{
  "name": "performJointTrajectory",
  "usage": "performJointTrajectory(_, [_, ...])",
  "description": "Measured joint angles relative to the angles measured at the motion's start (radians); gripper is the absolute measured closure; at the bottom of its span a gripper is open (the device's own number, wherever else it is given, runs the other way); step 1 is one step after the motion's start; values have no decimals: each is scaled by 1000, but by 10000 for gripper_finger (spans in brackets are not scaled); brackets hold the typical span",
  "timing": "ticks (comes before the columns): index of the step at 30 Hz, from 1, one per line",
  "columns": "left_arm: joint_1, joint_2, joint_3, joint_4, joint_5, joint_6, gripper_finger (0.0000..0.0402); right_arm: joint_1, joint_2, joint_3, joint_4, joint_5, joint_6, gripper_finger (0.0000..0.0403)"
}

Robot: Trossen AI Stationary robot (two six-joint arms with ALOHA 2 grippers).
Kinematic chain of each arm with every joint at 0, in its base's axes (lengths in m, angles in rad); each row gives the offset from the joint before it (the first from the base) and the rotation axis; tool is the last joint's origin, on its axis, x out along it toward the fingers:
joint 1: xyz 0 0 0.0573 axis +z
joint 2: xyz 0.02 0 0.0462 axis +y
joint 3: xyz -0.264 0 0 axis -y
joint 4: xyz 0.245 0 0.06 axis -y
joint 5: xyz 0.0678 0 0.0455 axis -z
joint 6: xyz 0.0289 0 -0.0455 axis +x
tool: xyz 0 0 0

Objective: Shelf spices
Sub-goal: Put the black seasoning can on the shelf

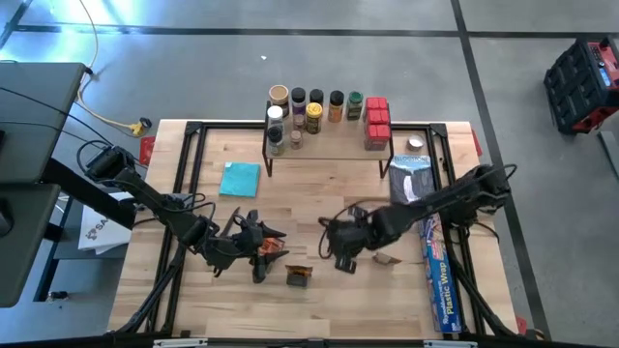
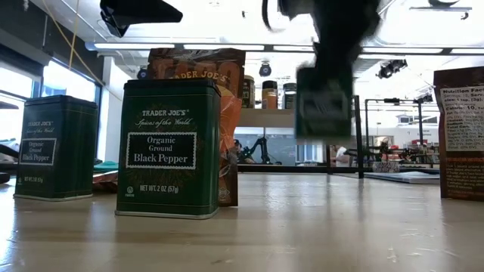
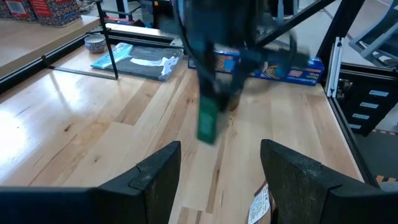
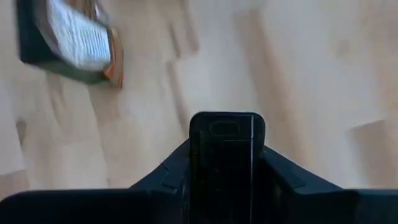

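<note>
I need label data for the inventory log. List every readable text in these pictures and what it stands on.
"TRADER JOE'S Spices of the World Organic Ground Black Pepper NET WT. 2 OZ (57g)": front green tin.
"TRADER JOE'S Organic Ground Black Pepper": second green tin.
"TRADER JOE'S": orange packet behind the front tin.
"Nutrition Facts": packet at right; smaller print unreadable.
"Plastic Wrap": long blue box.
Shelf jar labels: too small.

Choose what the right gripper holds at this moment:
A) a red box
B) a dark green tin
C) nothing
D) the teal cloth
B: the right gripper is shut on a dark green tin, lifted off the table in the low view.
</note>
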Motion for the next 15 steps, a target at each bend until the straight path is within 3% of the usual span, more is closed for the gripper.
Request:
performJointTrajectory(5, [0,0,0,0,0,-1,186,-102,-34,189,-196,53,-207,294])
performJointTrajectory(10, [0,0,0,2,0,-6,186,-276,-33,400,-315,51,-479,294])
performJointTrajectory(15, [0,0,0,2,0,-9,186,-505,-32,511,-313,-115,-704,294])
